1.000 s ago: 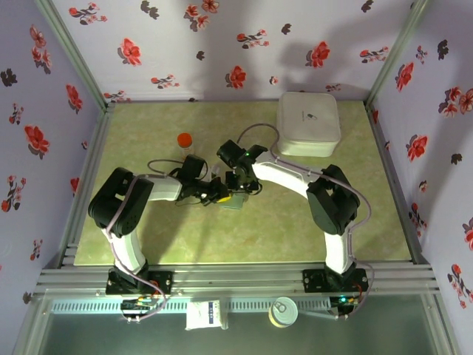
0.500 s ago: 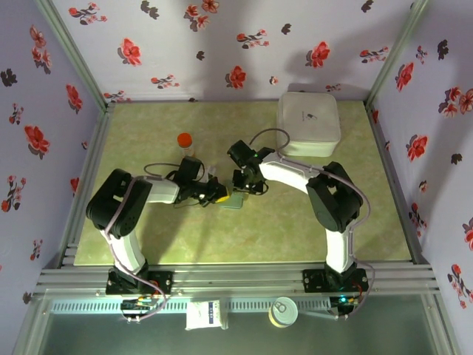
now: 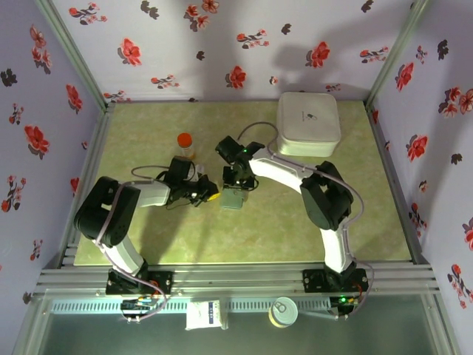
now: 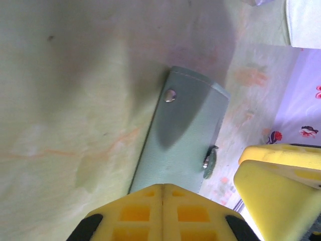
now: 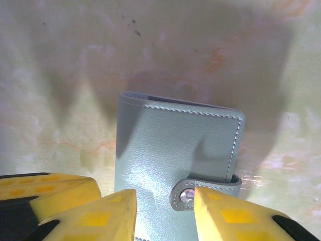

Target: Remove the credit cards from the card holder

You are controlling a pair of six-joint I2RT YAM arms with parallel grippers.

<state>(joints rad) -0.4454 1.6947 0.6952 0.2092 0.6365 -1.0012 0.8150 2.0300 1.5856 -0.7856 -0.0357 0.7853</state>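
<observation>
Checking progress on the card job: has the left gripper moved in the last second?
Yes, slightly. The left gripper, shut, has shifted left, away from the white box and closer to the spot below the orange-capped bottle.

The closed grey-blue holder (image 4: 185,135) lies flat on the green table (image 4: 75,100), running from centre down to 6 o'clock, where its near end is hidden behind the left pincer (image 4: 162,190), whose yellow fingers are pressed together. One metal snap (image 4: 170,95) sits near its far end, and another shows on the edge facing 4 o'clock. A second yellow block (image 4: 271,186) is at 4 o'clock, just beside that edge, and a white box corner (image 4: 306,22) shows at 1 o'clock.
</observation>
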